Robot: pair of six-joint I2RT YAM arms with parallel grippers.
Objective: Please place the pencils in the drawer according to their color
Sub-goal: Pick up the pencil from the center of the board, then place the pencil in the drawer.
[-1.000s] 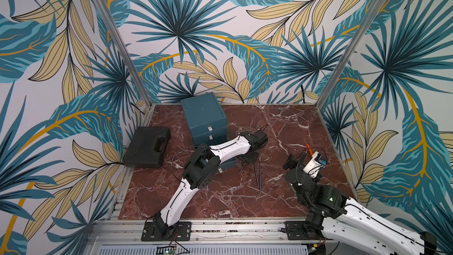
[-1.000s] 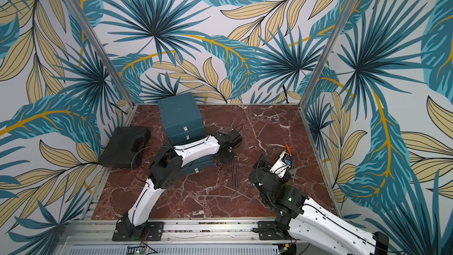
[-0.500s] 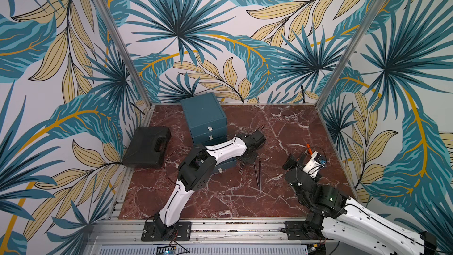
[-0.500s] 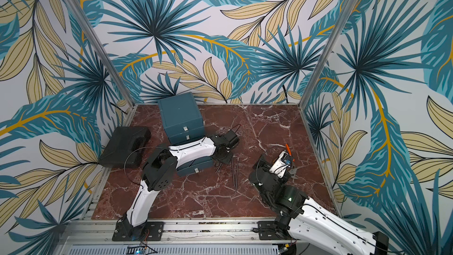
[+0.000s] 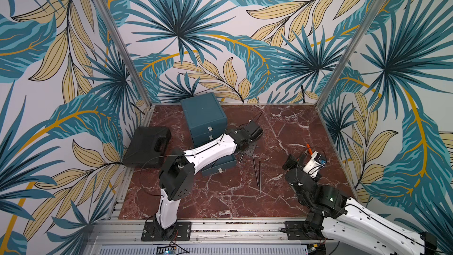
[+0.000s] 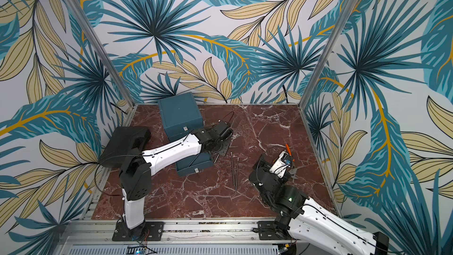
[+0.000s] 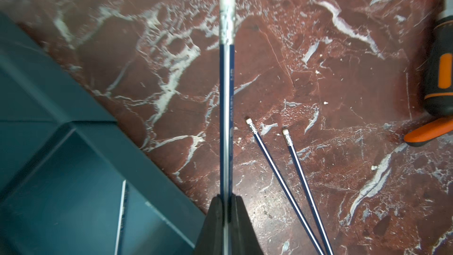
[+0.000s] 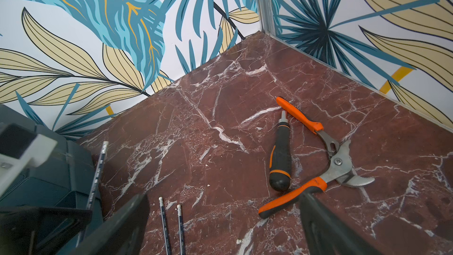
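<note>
Noting items from largest down: red-brown marble worktop (image 5: 289, 128), enclosed by leaf-print walls (image 5: 220, 33). The teal drawer cabinet (image 5: 202, 112) sits at the rear, left of centre in both top views. Its bottom drawer (image 5: 220, 166) stands out forward and the two above it are shut. A flat black case (image 5: 147, 145) lies left of the cabinet, by the wall. The left arm (image 5: 210, 149) reaches across the open drawer. The left pincer (image 7: 226, 198) is clenched on one dark blue pencil (image 7: 226, 94), whose shaft runs out ahead of the jaws to a silver cap and white eraser, over bare marble just beside the open drawer's wall. The right pincer (image 8: 223, 196) is spread wide with nothing in it, over the worktop near the right wall. Orange-handled pliers (image 8: 335, 165) lie open on the marble, one handle close to that pincer. A black-and-orange screwdriver (image 8: 280, 158) lies between the handles. Two more dark blue pencils (image 7: 278, 175) lie side by side on the worktop, between the two arms in both top views.
</note>
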